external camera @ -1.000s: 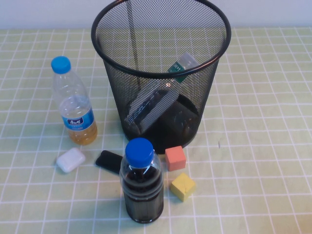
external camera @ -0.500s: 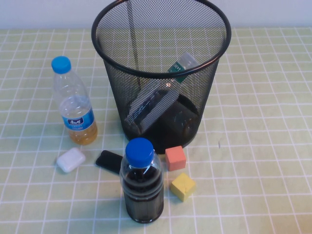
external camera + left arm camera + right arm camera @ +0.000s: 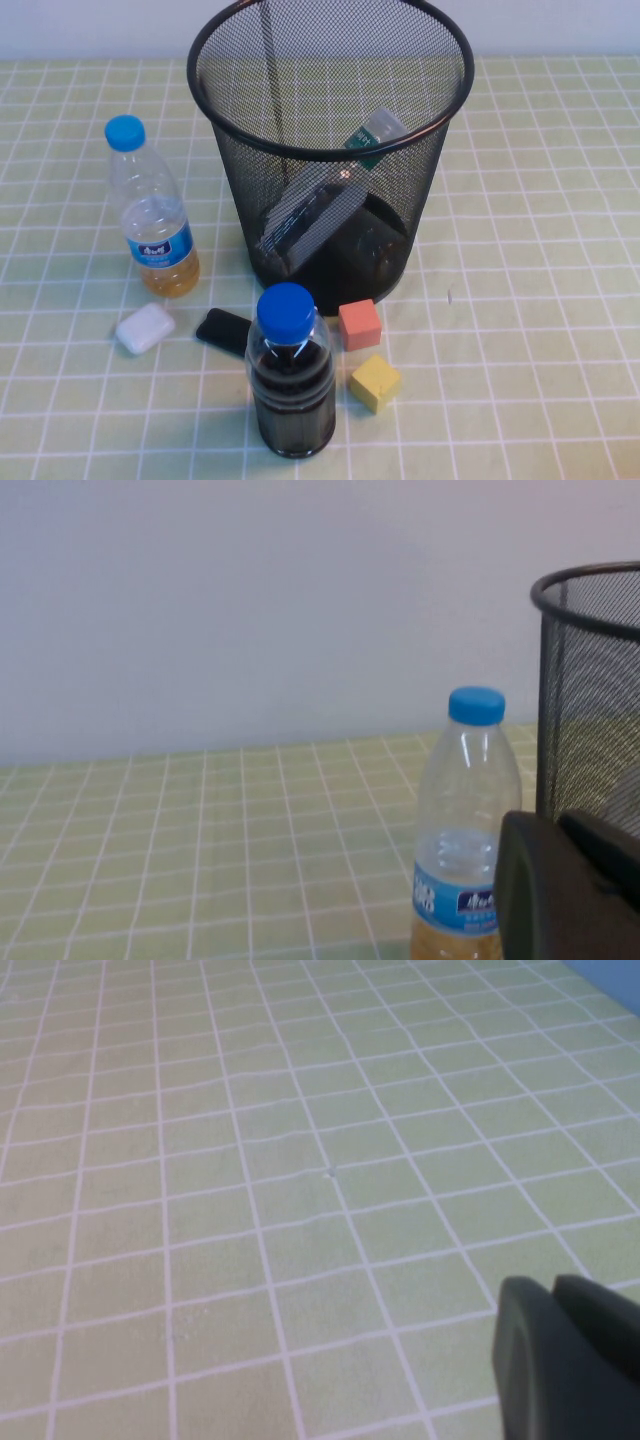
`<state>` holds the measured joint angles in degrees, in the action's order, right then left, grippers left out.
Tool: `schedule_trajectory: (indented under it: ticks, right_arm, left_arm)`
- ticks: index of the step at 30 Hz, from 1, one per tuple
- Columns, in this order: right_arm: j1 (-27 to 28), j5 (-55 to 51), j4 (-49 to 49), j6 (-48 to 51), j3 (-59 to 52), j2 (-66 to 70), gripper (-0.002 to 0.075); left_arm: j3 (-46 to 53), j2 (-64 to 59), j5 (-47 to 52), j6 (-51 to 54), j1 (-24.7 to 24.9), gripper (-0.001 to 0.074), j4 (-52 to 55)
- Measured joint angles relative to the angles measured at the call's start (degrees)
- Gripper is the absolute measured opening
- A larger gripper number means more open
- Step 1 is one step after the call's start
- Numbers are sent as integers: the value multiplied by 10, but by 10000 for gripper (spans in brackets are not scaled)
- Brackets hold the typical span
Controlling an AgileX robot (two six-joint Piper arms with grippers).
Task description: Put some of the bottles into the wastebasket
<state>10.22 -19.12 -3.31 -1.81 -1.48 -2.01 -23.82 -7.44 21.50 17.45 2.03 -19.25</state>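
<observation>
The black wire-mesh wastebasket (image 3: 330,150) stands at the table's middle back. Inside it lie a clear bottle with a green label (image 3: 374,136) and another with a striped label (image 3: 300,222). A clear blue-capped bottle with amber liquid and a blue label (image 3: 152,215) stands left of the wastebasket. A squat blue-capped bottle of dark liquid (image 3: 290,375) stands in front. Neither gripper shows in the high view. My left gripper (image 3: 560,825) is shut and empty, in the air well in front of the amber bottle (image 3: 465,830) and the wastebasket (image 3: 590,700). My right gripper (image 3: 555,1290) is shut and empty over bare tablecloth.
A white earbud case (image 3: 145,328), a black phone (image 3: 225,330), an orange cube (image 3: 359,324) and a yellow cube (image 3: 375,382) lie in front of the wastebasket. A green checked cloth (image 3: 540,300) covers the table; a white wall stands behind.
</observation>
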Motion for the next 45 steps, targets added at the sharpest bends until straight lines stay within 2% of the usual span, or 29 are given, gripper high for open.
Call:
schedule_trajectory:
  ticks: [8, 11, 15, 18, 27, 45]
  right_arm:
    - [0, 0, 0, 0, 0, 0, 0]
    - [0, 0, 0, 0, 0, 0, 0]
    - [0, 0, 0, 0, 0, 1, 0]
    - [0, 0, 0, 0, 0, 1, 0]
    - [0, 0, 0, 0, 0, 1, 0]
    - [0, 0, 0, 0, 0, 1, 0]
  left_arm:
    - [208, 80, -90, -73, 0, -4, 25]
    - [250, 80, -116, -104, 0, -4, 65]
    - [254, 80, -145, -146, 8, -4, 178]
    - [254, 80, -144, -151, 15, -4, 208]
    - [254, 80, -16, -154, 16, -4, 177]
    - [254, 81, -14, -156, 16, -4, 177]
